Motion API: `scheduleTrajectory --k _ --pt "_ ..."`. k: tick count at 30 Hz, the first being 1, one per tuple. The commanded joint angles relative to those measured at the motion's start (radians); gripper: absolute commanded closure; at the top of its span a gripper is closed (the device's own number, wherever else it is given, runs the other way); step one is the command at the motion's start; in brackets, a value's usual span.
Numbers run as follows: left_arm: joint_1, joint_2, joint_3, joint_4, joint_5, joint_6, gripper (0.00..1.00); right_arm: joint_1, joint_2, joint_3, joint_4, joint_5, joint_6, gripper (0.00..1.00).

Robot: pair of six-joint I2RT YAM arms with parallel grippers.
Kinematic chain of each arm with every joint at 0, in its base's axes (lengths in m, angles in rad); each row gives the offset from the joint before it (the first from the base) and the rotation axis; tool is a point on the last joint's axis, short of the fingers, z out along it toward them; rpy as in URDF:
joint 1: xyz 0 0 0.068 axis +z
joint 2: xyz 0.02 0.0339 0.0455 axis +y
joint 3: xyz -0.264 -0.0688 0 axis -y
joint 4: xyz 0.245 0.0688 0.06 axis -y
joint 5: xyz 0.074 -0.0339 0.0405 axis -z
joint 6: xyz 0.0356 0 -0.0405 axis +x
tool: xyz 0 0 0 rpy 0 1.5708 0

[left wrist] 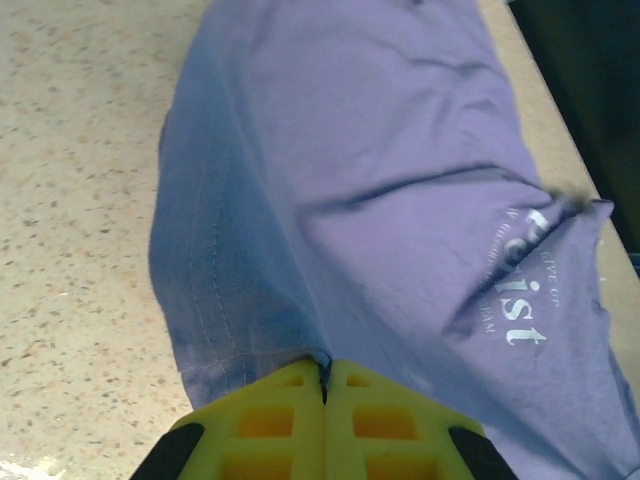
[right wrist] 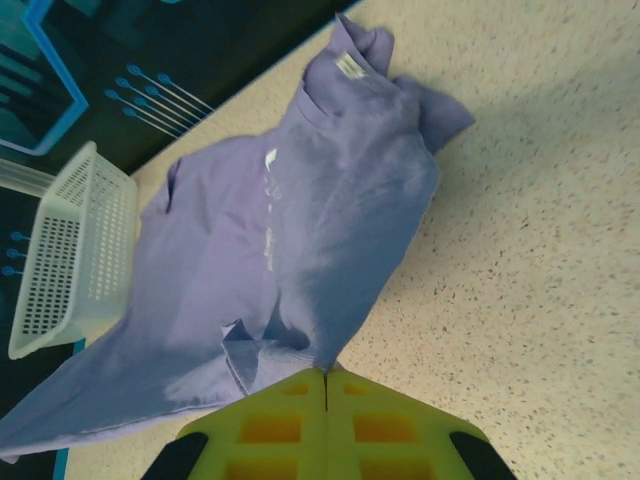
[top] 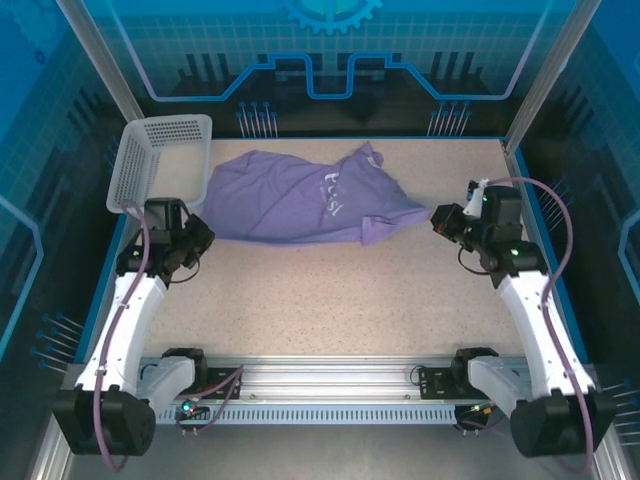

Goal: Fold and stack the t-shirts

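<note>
Basket (top: pixel 158 165) sits far left on table (top: pixel 330 295), just beside left end of shirt (top: pixel 290 200). My left claw (left wrist: pixel 324 385) & right claw (right wrist: pixel 326 385) each clamp shirt cloth at opp. ends.

Robot lab test cell, not a home or shop: two white robot arms (top: pixel 130 310) are sitting bolted to a slotted aluminium rail (top: pixel 330 378) at the near edge of a speckled beige counter (top: pixel 330 290). Silver metal frame posts (top: pixel 100 60) and blue circuit-pattern printed wall panels (top: pixel 330 50) are enclosing it.
</note>
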Motion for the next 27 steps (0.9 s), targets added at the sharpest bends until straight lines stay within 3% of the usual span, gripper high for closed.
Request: scheduleTrajectory --k 1,4,9,14,17,20,23,26,27 --pt "-0.018 0.005 0.008 -0.156 0.060 0.096 1.00 -0.024 -0.076 0.009 -0.152 0.021 -0.045 1.00" --pt "-0.019 0.010 -0.067 -0.166 0.084 0.105 1.00 -0.029 -0.107 -0.003 -0.276 0.067 -0.074 1.00" --pt "-0.019 0.077 -0.132 -0.120 0.095 0.078 1.00 -0.044 -0.152 -0.059 -0.301 0.109 -0.041 1.00" --pt "-0.028 0.205 -0.109 -0.013 0.132 -0.008 1.00 -0.044 -0.042 -0.035 -0.260 0.116 0.032 1.00" --pt "-0.072 0.344 0.015 0.026 0.136 -0.049 1.00 -0.044 0.066 0.023 -0.183 0.133 0.074 1.00" --pt "-0.127 0.520 0.252 0.014 0.139 -0.063 1.00 -0.042 0.217 0.160 -0.125 0.147 0.101 1.00" --pt "-0.150 0.709 0.590 -0.037 0.143 -0.041 1.00 -0.030 0.391 0.405 -0.107 0.176 0.120 1.00" --pt "-0.151 0.971 1.107 -0.196 0.151 0.058 1.00 -0.003 0.568 0.723 -0.129 0.230 0.103 1.00" --pt "-0.150 1.068 1.350 -0.279 0.158 0.092 1.00 0.001 0.629 0.865 -0.169 0.246 0.093 1.00"
